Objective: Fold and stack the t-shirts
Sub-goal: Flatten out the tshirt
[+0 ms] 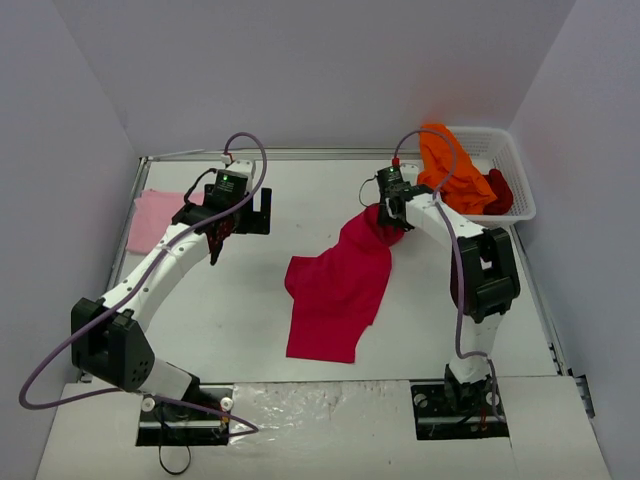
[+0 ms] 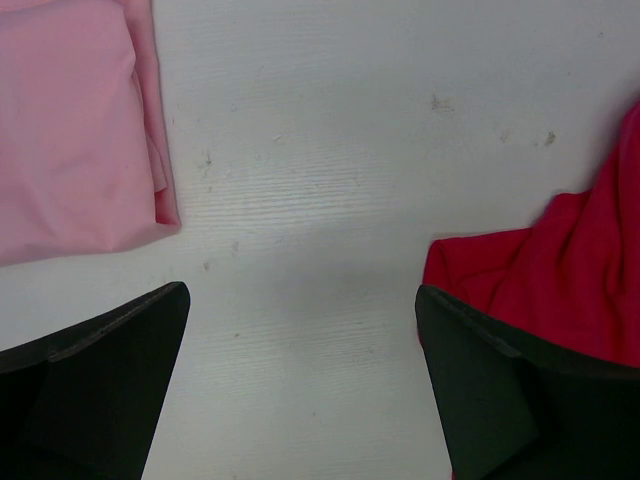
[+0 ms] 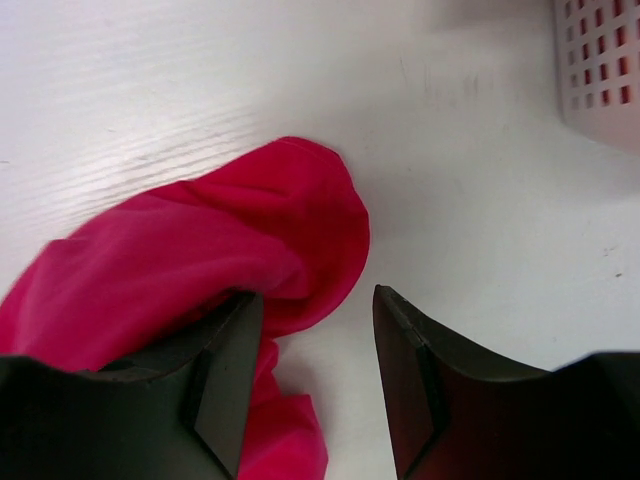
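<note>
Sprawling across mid-table, crimson-magenta t-shirt [image 1: 335,290], far corner bunching against right gripper [image 3: 318,292]. Draping over white mesh basket [image 1: 515,213] far right, orange t-shirt [image 1: 450,170], dark red t-shirt [image 1: 500,190] alongside. Lying folded far left, pale pink t-shirt [image 1: 152,220]. Reaching forward, right jaws standing partly apart, cloth touching one finger. Hovering between pink and crimson, left gripper [image 2: 302,290], jaws gaping wide.

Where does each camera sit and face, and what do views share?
Top external: above and behind, facing down on the white table; left arm, right arm show.
Left wrist: facing down; open left hand, folded pale pink cloth t-shirt.
Right wrist: facing down; right hand, crimson-magenta cloth t-shirt, white plastic mesh basket.
Shared: the crimson-magenta t-shirt, all three.
</note>
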{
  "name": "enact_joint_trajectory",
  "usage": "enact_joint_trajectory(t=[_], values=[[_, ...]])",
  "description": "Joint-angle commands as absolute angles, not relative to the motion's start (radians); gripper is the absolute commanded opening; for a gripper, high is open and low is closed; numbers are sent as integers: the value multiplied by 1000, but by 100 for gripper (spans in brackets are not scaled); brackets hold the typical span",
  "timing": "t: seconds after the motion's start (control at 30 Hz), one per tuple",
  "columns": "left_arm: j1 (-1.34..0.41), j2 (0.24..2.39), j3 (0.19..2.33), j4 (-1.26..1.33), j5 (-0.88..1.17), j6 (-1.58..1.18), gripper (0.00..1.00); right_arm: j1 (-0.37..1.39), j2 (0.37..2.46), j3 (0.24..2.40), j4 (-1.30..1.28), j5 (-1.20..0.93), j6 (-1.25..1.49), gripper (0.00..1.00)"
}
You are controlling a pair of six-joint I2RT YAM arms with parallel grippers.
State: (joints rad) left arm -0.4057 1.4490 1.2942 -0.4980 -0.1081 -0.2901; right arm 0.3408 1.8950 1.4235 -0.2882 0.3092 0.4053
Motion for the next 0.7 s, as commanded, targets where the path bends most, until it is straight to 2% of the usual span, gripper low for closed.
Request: enact_joint_trajectory(t=[0.0, 0.37, 0.43, 0.53, 0.57, 0.63, 0.67], values=[[-411, 1413, 1318, -495, -107, -299, 97, 325, 1937, 1453, -314, 337, 433, 44], [-411, 1425, 1324, -499, -87, -302, 97, 304, 2060, 1445, -298, 327, 419, 44], [-410, 1424, 1324, -497, -87, -302, 97, 302, 2074, 1450, -293, 319, 416, 40], [-411, 1425, 1324, -497, -87, -301, 97, 302, 2091, 1457, -293, 311, 414, 25], [-411, 1425, 1324, -497, -86, -302, 97, 302, 2094, 1459, -293, 307, 413, 14], [-411, 1427, 1322, -495, -80, -302, 97, 301, 2098, 1465, -293, 307, 411, 2], [-410, 1428, 1322, -494, -78, -304, 96, 301, 2097, 1465, -291, 305, 408, 0]])
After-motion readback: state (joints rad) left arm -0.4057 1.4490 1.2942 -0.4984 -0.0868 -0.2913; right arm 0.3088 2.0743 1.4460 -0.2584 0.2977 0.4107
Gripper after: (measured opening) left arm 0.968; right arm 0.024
